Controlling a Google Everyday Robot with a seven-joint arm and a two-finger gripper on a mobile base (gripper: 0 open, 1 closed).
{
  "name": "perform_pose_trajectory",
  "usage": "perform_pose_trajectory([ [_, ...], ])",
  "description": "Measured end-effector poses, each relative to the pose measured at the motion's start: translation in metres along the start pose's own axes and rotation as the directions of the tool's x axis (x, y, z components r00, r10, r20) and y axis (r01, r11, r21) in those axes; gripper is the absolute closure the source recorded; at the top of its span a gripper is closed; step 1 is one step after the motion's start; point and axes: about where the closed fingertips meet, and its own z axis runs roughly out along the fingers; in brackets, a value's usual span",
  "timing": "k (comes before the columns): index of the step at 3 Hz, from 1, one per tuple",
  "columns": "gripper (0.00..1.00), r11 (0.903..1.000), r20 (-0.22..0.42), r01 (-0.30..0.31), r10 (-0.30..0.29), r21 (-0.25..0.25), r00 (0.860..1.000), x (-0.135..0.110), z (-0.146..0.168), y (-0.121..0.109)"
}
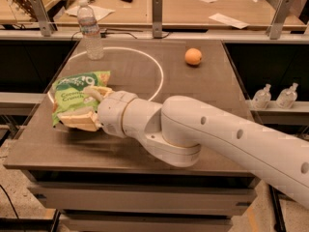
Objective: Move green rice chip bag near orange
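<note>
The green rice chip bag (72, 93) is at the left of the dark table, its lower right part clamped in my gripper (88, 108). One finger lies over the bag's front and the other runs under its lower edge, so the gripper is shut on the bag. The bag looks slightly lifted and tilted. The orange (193, 56) sits at the far right of the table, well away from the bag. My white arm (217, 139) comes in from the lower right across the table's front.
A clear water bottle (90, 30) stands at the far left of the table. A white circle line (159, 76) is marked on the table top (203, 91). Two small bottles (275, 96) stand on a shelf to the right. A wooden bench with papers lies behind.
</note>
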Motion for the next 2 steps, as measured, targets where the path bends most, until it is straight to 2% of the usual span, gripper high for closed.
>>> perform_pose_trajectory([
  [1,1.0,0.9947,0.001,0.01,-0.01,0.102,1.0,-0.001,-0.012,-0.018],
  [2,1.0,0.9789,-0.025,0.009,-0.004,0.204,1.0,0.008,-0.031,-0.029],
])
